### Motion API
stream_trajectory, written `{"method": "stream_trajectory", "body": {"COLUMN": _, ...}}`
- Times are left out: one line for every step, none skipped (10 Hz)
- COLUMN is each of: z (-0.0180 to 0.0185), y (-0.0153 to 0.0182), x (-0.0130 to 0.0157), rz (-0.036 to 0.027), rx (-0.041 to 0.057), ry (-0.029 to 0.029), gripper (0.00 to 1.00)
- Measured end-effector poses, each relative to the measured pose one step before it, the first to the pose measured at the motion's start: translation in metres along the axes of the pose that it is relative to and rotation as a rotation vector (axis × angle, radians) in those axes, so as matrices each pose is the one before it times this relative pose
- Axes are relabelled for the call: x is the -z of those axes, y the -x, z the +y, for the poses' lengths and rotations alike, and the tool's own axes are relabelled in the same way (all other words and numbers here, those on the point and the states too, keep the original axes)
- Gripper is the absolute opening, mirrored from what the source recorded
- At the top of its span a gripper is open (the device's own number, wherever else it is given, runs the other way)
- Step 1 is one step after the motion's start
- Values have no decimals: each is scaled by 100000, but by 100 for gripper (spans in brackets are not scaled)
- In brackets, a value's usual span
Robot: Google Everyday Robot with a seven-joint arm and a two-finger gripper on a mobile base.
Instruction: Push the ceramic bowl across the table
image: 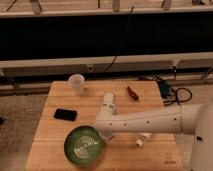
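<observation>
The ceramic bowl (83, 146) is wide, shallow and glossy dark green, with pale glare streaks inside. It sits on the light wooden table (55, 107) near the front left. My white arm reaches in from the right, and the gripper (103, 134) is at the bowl's right rim, low over the table. The gripper end is mostly hidden behind the arm's wrist.
A translucent plastic cup (76, 83) stands at the back left. A black phone (65, 114) lies left of centre. A white bottle (107, 101) lies behind the arm, a small white object (142, 140) in front of it, and a red-brown item (132, 93) at the back. Cables (170, 92) lie beyond the right edge.
</observation>
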Motion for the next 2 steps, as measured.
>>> {"method": "stream_trajectory", "body": {"z": -337, "y": 694, "x": 11, "rz": -519, "rx": 1247, "ry": -287, "gripper": 0}}
{"method": "stream_trajectory", "body": {"z": -96, "y": 127, "x": 9, "rz": -411, "rx": 38, "ry": -356, "gripper": 0}}
